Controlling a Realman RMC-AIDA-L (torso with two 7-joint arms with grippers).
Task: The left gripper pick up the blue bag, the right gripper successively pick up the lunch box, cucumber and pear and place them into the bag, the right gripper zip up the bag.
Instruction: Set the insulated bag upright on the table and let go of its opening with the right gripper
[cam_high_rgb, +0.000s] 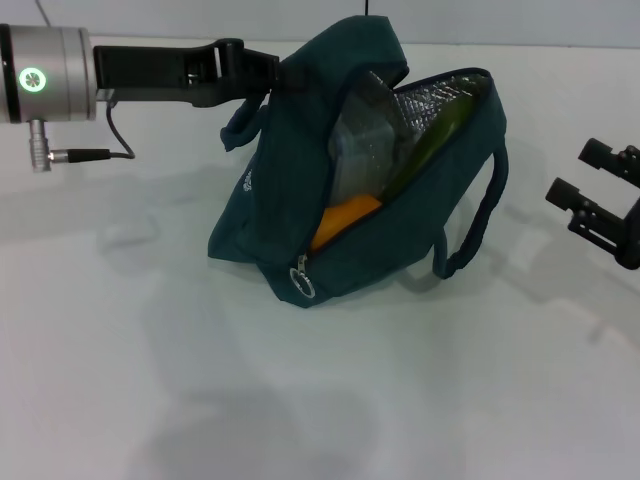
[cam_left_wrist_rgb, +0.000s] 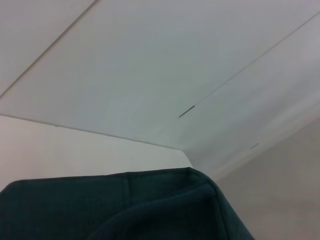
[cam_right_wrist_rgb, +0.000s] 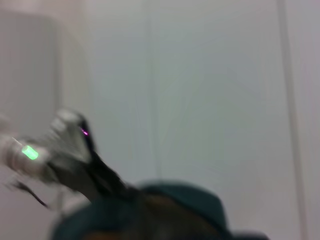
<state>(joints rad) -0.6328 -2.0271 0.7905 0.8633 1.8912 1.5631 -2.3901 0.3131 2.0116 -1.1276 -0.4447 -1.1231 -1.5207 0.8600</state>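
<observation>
The blue bag (cam_high_rgb: 290, 215) stands tilted on the white table, its zipper open and silver lining showing. My left gripper (cam_high_rgb: 262, 72) comes in from the left and is shut on the bag's top edge, holding it up. Inside the bag I see the clear lunch box (cam_high_rgb: 358, 140), the dark green cucumber (cam_high_rgb: 432, 140) leaning along the far wall, and the orange-yellow pear (cam_high_rgb: 345, 220) low in the opening. The zipper's ring pull (cam_high_rgb: 303, 283) hangs at the bag's lower front end. My right gripper (cam_high_rgb: 582, 172) is open at the right edge, away from the bag. The bag's fabric (cam_left_wrist_rgb: 125, 210) fills the left wrist view's lower part.
The white table (cam_high_rgb: 200, 380) spreads wide in front of the bag. One bag handle (cam_high_rgb: 478, 225) droops toward the right gripper. In the right wrist view the left arm (cam_right_wrist_rgb: 60, 150) and the bag's top (cam_right_wrist_rgb: 170, 210) show blurred.
</observation>
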